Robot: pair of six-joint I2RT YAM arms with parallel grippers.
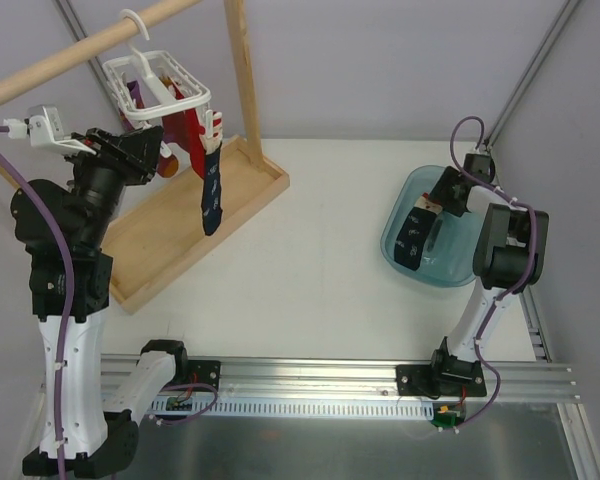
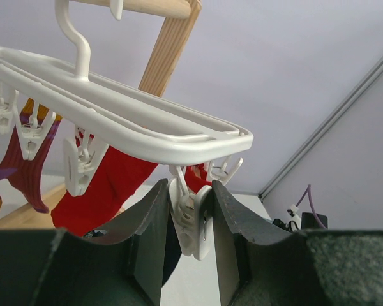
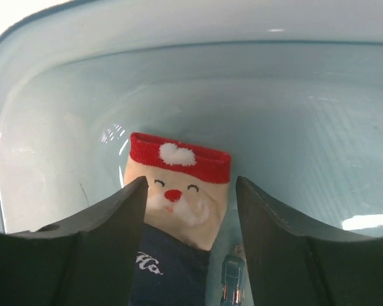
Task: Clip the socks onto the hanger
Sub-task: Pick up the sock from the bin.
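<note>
Left claw [image 2: 190,197], raised high, grips a hanger [image 2: 147,127] clip [image 2: 191,223].

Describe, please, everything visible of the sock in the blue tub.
The sock looks soft knit: navy foot with white marks, cream cuff with a smiling red-nosed face, red band with a white patch on top. It lies inside the tub, framed by the open right pincer; whether they touch is unclear.
</note>
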